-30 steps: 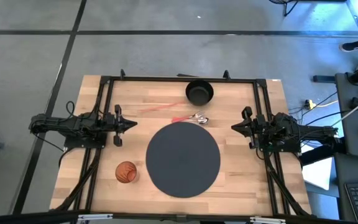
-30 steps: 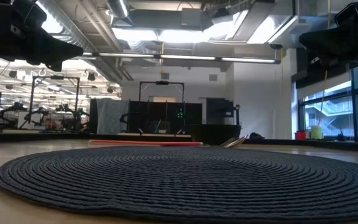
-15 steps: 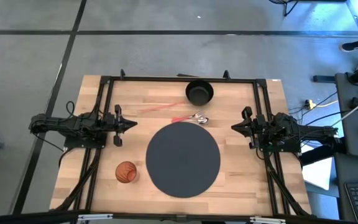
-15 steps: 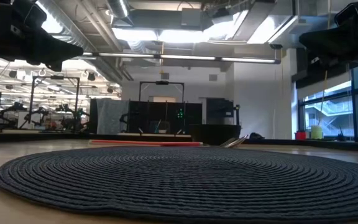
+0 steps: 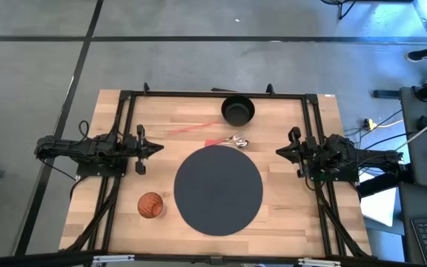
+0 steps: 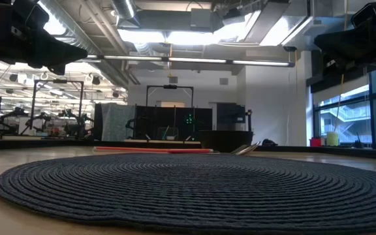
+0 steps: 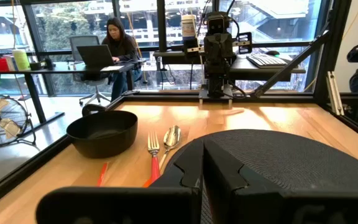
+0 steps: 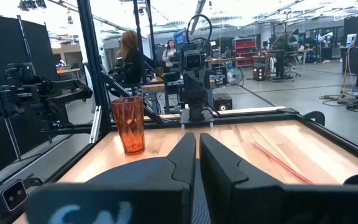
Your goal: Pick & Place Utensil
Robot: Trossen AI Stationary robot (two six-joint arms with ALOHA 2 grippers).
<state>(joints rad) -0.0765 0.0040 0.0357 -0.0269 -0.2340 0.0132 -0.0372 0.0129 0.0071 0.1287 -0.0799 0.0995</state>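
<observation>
From above, the left gripper (image 5: 156,148) and right gripper (image 5: 280,151) face each other across the round dark mat (image 5: 218,190), both closed and empty. The fork (image 5: 221,140) and spoon (image 5: 239,141) lie between them, just past the mat, nearer the black bowl (image 5: 237,110).

At table height, the utensils (image 6: 245,149) sit beyond the mat.

The left wrist view shows fork (image 7: 153,149), spoon (image 7: 171,137) and bowl (image 7: 102,132) ahead of its shut fingers (image 7: 185,171).

The right wrist view shows an orange cup (image 8: 129,124) ahead of its nearly touching fingers (image 8: 183,155).
</observation>
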